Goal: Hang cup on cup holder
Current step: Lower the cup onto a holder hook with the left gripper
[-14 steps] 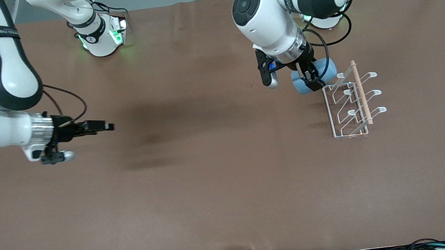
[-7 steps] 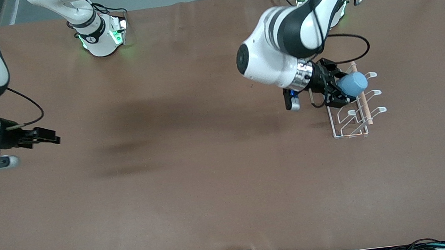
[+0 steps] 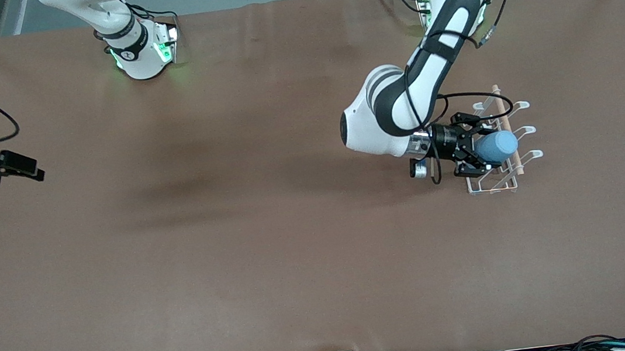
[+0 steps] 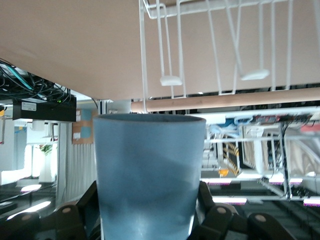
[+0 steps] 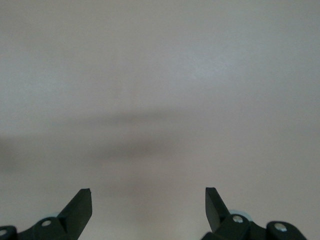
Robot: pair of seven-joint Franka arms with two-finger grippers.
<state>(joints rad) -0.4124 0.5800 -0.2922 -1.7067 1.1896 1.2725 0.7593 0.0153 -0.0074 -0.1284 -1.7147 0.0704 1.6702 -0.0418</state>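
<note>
A wide brown bench carries one thing, a white wire cup holder with a wooden rod along its top, standing toward the left arm's end. The left arm reaches down from its base and bends sideways over the holder. Its left gripper is clamped on a light-blue cup, held up in the air directly above the middle prongs and the rod. The cup is held upside down, its long axis near upright, its rim down toward the holder and its closed base up. In the left wrist view the cup fills the middle between the dark fingers, with the rod and two looped prong tips just past its rim. The coming move probably depends on lining the cup's opening up with one prong. The right gripper is moving away with its fingers spread wide, over bare bench at the right arm's end, well apart from the holder.
</note>
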